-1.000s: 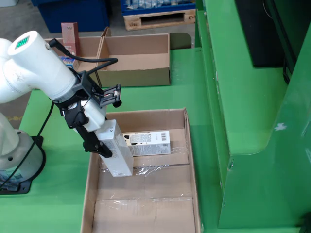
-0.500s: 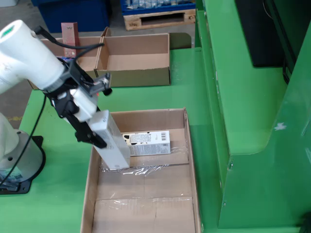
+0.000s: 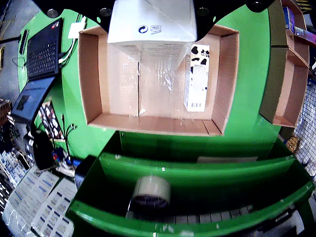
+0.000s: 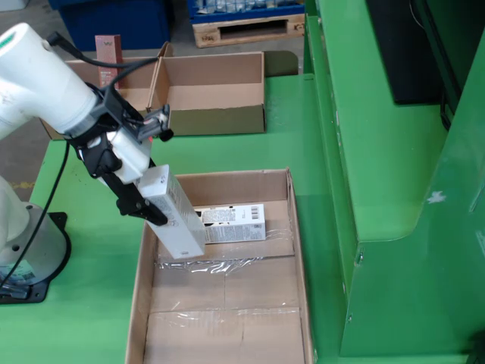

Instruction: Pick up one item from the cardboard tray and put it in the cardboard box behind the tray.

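Note:
In the fixed view my gripper (image 4: 151,203) is shut on a long white carton (image 4: 176,224) and holds it tilted, its lower end inside the large shallow cardboard box (image 4: 295,250). In the wrist view the same carton (image 3: 150,24) fills the top centre, above the box floor. A second white carton (image 4: 231,224) with black print lies flat on the box floor next to the held one. It also shows in the wrist view (image 3: 197,76). A smaller open cardboard box (image 4: 216,114) stands further back on the green table.
Another open cardboard box (image 4: 132,87) with a red item (image 4: 107,50) inside it stands at the back left. A tall green frame (image 4: 379,189) rises on the right. In the wrist view a tape roll (image 3: 150,191) sits on a green shelf and a laptop (image 3: 43,49) lies left.

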